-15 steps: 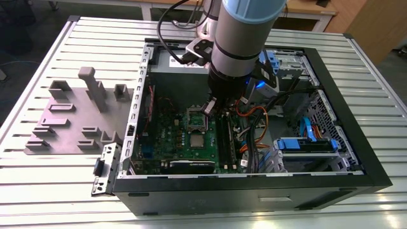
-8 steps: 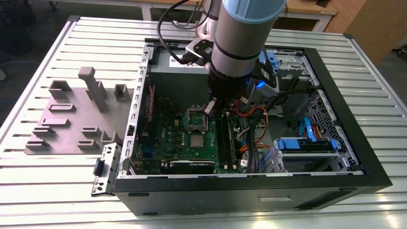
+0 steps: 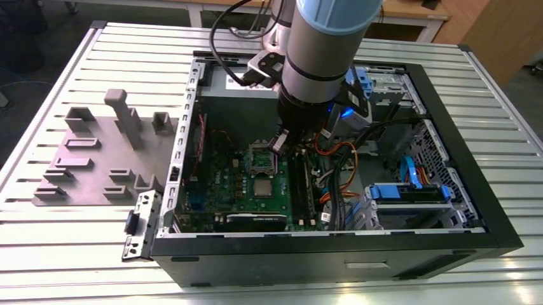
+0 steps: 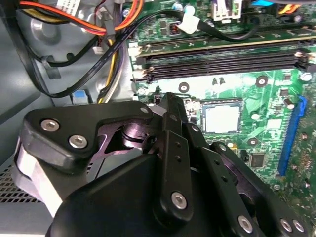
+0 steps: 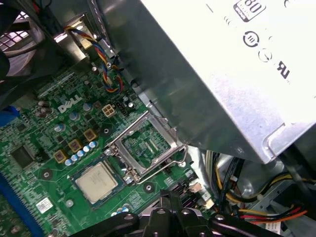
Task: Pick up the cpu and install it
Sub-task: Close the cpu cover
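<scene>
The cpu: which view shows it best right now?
The first wrist view: the cpu lies flat and unobstructed on the green board. The second wrist view shows it beyond the gripper; the exterior view shows it tiny.
</scene>
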Controlling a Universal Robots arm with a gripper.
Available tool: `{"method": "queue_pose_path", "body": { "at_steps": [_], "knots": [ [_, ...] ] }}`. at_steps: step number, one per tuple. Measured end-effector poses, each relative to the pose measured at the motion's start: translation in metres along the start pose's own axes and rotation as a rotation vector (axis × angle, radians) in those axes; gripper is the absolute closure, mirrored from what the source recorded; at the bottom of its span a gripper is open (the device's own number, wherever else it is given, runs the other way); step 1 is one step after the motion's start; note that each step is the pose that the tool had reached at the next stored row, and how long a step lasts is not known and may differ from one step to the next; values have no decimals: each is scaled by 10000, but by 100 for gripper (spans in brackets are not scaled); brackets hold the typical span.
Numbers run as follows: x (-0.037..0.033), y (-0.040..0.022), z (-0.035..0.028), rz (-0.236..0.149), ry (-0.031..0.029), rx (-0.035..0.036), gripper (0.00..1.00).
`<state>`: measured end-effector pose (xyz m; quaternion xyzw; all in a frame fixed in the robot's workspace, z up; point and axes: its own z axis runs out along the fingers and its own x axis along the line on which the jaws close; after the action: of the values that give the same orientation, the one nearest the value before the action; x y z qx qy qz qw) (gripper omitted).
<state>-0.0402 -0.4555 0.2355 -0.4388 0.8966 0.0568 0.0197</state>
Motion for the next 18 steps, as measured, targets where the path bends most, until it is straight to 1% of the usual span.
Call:
{"method": "queue_pose_path", "body": {
  "at_steps": [2, 3, 7, 9, 10, 13, 14, 15, 16, 17, 18],
  "knots": [
    [1, -1, 10, -105, -64, -66, 89],
    [1, -1, 22, -160, -80, -85, 89],
    [-2, -4, 77, -360, -61, -102, 89],
    [-2, -4, 87, -450, -68, -121, 89],
    [-2, -5, 90, -493, -93, -147, 89],
    [-4, -7, 98, -577, -286, -301, 89],
    [-4, -8, 101, -586, -341, -342, 89],
    [-3, -8, 108, -587, -382, -372, 89],
    [-3, -9, 117, -588, -416, -396, 89],
    [-3, -10, 124, -589, -437, -411, 89],
    [-3, -10, 124, -588, -440, -414, 89]
  ]
}}
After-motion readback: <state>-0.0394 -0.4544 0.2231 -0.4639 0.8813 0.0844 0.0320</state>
